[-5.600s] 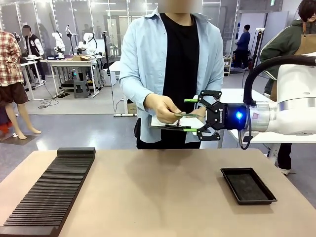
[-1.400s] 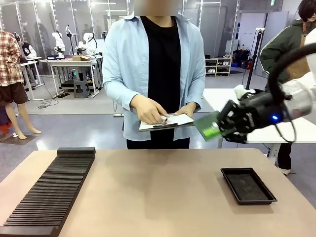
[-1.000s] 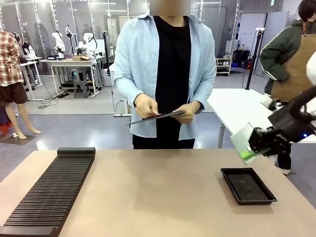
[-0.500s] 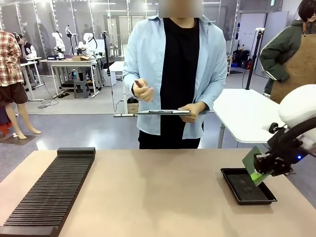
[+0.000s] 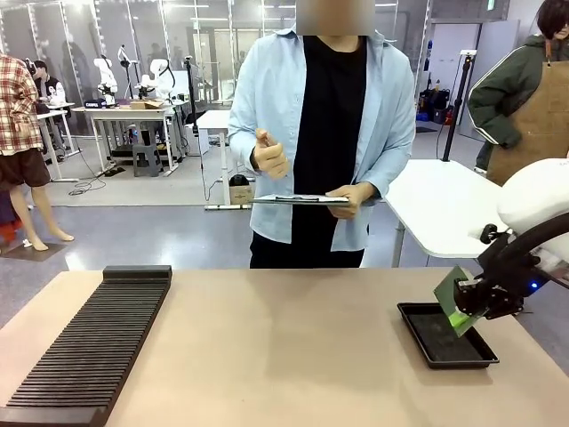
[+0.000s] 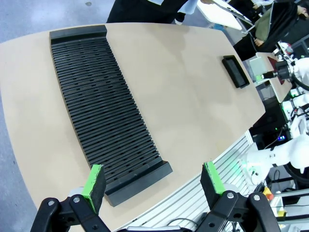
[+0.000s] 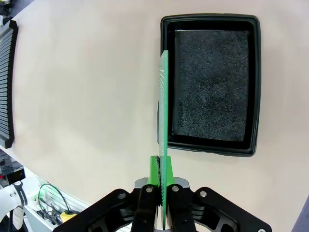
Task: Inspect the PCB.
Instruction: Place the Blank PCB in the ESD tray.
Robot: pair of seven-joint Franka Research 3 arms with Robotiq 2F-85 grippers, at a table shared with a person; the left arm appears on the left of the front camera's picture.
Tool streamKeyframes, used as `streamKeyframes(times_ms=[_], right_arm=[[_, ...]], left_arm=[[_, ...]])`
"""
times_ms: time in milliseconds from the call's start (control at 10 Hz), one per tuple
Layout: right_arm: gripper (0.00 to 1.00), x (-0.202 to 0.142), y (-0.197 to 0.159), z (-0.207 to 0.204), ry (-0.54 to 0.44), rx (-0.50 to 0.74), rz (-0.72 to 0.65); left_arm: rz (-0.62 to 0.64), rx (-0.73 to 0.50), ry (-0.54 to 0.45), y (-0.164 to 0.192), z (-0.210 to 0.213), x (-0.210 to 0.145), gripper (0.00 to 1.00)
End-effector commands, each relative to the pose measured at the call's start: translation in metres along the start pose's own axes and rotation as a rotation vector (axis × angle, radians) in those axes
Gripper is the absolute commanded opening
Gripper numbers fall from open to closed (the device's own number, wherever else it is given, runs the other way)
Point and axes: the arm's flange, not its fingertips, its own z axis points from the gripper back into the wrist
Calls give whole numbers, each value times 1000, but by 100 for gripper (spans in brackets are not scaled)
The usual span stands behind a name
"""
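Over the black tray point(image 5: 444, 335), the right gripper point(image 5: 466, 302) pinches the green PCB point(image 5: 454, 298) by one edge, tilted above the tray's rim. Lowering it flat and centred should avoid catching the wall. Across the table, the left gripper point(image 6: 153, 180) hangs spread wide, holding nothing.

Your front view sits low on the robot's side, facing across the tabletop point(image 5: 267, 338) at the person point(image 5: 324, 133). Your left wrist view looks down from high up, taking in the slotted rack point(image 6: 99, 116) and, far off, the black tray point(image 6: 235, 71). Your right wrist view hangs close above that same tray point(image 7: 212, 82), looking nearly straight down; the dark strip at its left edge is probably the rack. All three views share the tray and the tabletop.
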Motion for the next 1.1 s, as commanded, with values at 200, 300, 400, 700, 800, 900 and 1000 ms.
streamKeyframes(times_ms=[200, 300, 400, 700, 800, 900, 1000], right_arm=[[3, 20, -6, -27, 56, -45, 23], [3, 29, -9, -38, 62, -67, 24], [3, 35, -9, -50, 77, -81, 33], [3, 45, -10, -73, 112, -77, 36], [3, 48, -9, -79, 117, -75, 36], [3, 52, -9, -88, 131, -80, 36], [3, 55, -9, -94, 129, -104, 22]], left_arm=[[8, 20, 11, -2, 0, 0, 100], [8, 20, 11, -2, 0, 0, 100], [8, 20, 11, -2, 0, 0, 100], [8, 20, 11, -2, 0, 0, 100], [8, 20, 11, -2, 0, 0, 100], [8, 20, 11, -2, 0, 0, 100], [8, 20, 11, -2, 0, 0, 100]])
